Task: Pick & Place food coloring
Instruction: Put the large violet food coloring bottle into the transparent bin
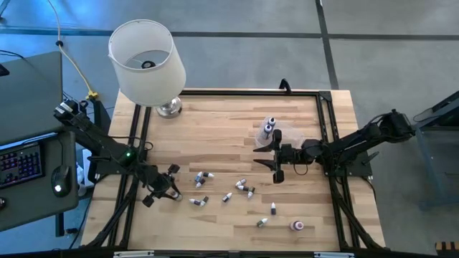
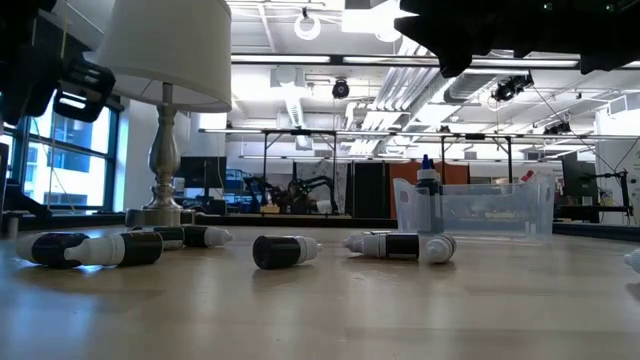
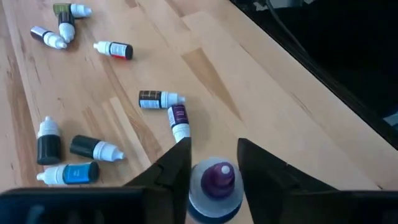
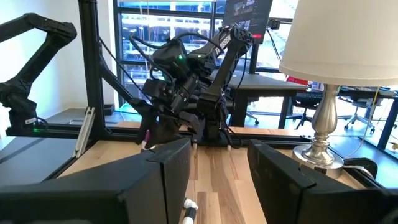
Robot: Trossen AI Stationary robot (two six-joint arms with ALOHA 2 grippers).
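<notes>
Several tiny food coloring bottles (image 1: 244, 188) lie scattered on their sides on the wooden table; they also show in the left wrist view (image 3: 160, 99) and the low view (image 2: 285, 250). My left gripper (image 1: 166, 188) is above the table's near left and is shut on one small bottle (image 3: 215, 186) with a purple tip. My right gripper (image 1: 275, 156) is open and empty, held above the table beside a clear plastic tub (image 1: 272, 135) in which two bottles (image 1: 269, 127) stand upright. My left gripper pinches the small bottle by its round whitish sides (image 3: 198, 194) between its two fingers, one on each side. The bottle's purple tip (image 3: 217, 176) points toward the wrist camera. The fingers slant down from above, and the bottle is clear of the table.
A white-shaded lamp (image 1: 147, 61) stands on its metal base (image 1: 170, 107) at the far left corner. A dark frame (image 1: 326, 115) runs along the table's edges. Bare wood lies between the scattered bottles and the tub.
</notes>
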